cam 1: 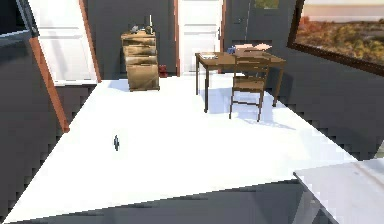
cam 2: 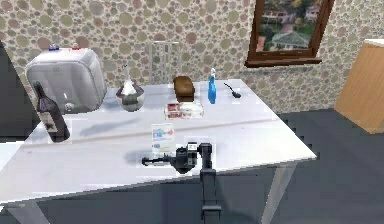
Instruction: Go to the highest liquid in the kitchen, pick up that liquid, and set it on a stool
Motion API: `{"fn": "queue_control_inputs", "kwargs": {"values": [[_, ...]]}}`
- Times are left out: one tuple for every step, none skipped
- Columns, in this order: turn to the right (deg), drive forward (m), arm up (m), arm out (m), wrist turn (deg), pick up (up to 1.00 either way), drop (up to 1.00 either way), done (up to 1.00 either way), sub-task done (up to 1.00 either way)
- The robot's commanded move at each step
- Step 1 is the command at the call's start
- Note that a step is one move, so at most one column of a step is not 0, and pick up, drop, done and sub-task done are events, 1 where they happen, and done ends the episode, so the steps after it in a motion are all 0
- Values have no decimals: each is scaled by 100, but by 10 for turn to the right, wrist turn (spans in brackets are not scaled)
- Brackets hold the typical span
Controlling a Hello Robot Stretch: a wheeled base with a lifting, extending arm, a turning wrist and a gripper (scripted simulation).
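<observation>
White tabletop spreads around my arm in the arm side view. The gripper shows against it near the front edge, with a small pale item close by, so I cannot tell whether it holds anything. A tall dark glass bottle stands at the table's left end, beside a rounded grey metal appliance. A slim blue bottle stands near the far edge, just right of a brown loaf. In the forward view I see a wooden desk and a wooden chair.
</observation>
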Motion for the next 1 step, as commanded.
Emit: {"fn": "queue_control_inputs", "kwargs": {"values": [[0, 0, 0, 0, 0, 100, 0, 0, 0]]}}
